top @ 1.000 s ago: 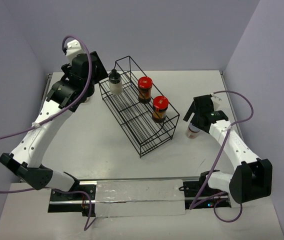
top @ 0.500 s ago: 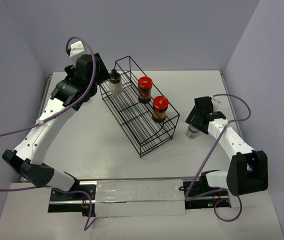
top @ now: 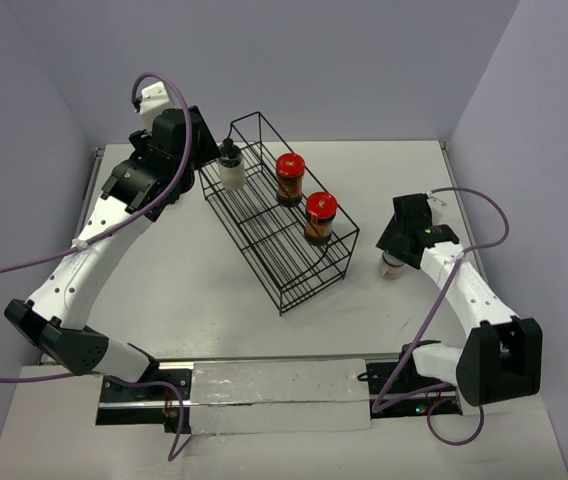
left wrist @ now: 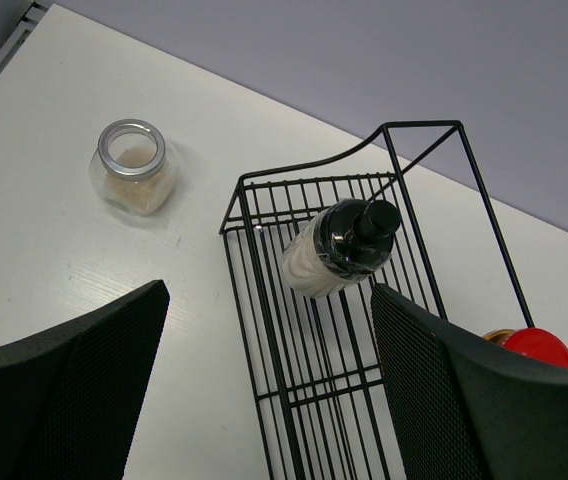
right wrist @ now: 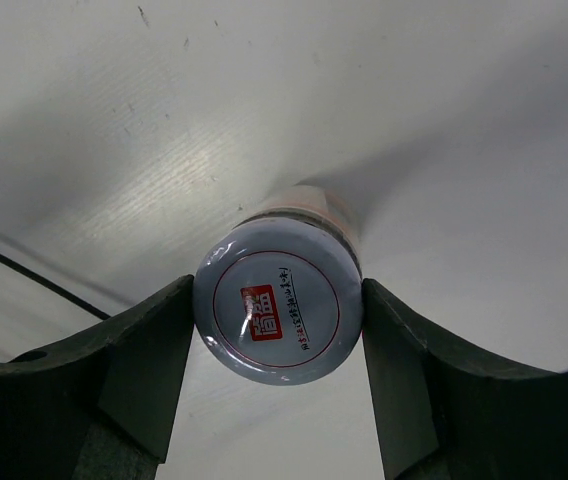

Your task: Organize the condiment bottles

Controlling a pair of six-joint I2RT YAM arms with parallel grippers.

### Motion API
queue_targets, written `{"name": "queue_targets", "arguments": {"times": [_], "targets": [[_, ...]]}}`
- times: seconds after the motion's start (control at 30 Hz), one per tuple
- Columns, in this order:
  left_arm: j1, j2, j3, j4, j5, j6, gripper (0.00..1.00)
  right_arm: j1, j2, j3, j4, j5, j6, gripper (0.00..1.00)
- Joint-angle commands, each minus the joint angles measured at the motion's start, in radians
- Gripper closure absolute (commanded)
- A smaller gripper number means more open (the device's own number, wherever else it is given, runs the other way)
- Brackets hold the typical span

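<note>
Clamping the white-lidded jar (right wrist: pixel 274 300) on the surface (top: pixel 194 290) right of the wire rack (top: pixel 264 250), our right end effector (right wrist: pixel 276 330) seemed set to shelve it beside two red-lidded jars (top: pixel 321 206) and the black-capped bottle (left wrist: pixel 339 250); beyond, our left end effector (left wrist: pixel 264 400) hovered, fingers (left wrist: pixel 64 400) apart, near the unshelved pale-filled jar (left wrist: pixel 134 168).

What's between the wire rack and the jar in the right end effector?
Only bare table separates the rack from the white-lidded jar held by the right end effector; the top view shows it.

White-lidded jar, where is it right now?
The white-lidded jar sits on the table at the right, just right of the black wire rack in the top view, gripped between the right fingers.
</note>
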Motion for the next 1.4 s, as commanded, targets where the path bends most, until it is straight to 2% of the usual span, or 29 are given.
{"name": "queue_targets", "arguments": {"times": [0.0,0.13,0.3,0.37,0.53,0.7,0.8,1.07,1.2,1.37], "targets": [[-0.003,-0.028,0.019,0.02,-0.035,0.019,0.1,-0.007,-0.094,0.199,-0.048,0.086,-0.032,0.91],[-0.001,-0.045,-0.001,0.026,-0.056,0.036,0.1,-0.006,-0.101,0.333,-0.123,0.071,-0.061,0.91],[0.051,-0.057,-0.027,0.002,-0.037,0.017,0.1,0.006,-0.071,0.647,-0.207,0.007,-0.097,0.91],[0.114,-0.058,-0.036,-0.012,0.0,0.017,0.1,0.032,-0.025,0.785,-0.255,-0.024,-0.108,0.91],[0.257,-0.063,-0.058,-0.025,0.112,0.005,0.1,0.169,0.073,1.041,-0.284,-0.005,-0.115,0.91],[0.299,-0.066,-0.086,-0.044,0.136,0.007,0.1,0.359,0.259,1.401,-0.352,0.011,-0.131,0.91],[0.321,-0.071,-0.09,-0.056,0.112,0.01,0.1,0.456,0.331,1.459,-0.352,-0.011,-0.145,0.91],[0.392,-0.084,-0.11,-0.057,0.148,0.002,0.1,0.636,0.435,1.461,-0.332,-0.006,-0.158,0.91],[0.406,-0.093,-0.135,-0.047,0.172,-0.003,0.1,0.687,0.473,1.451,-0.332,0.004,-0.162,0.91],[0.413,-0.103,-0.152,-0.041,0.175,-0.004,0.1,0.717,0.46,1.344,-0.298,0.013,-0.159,0.91]]}}
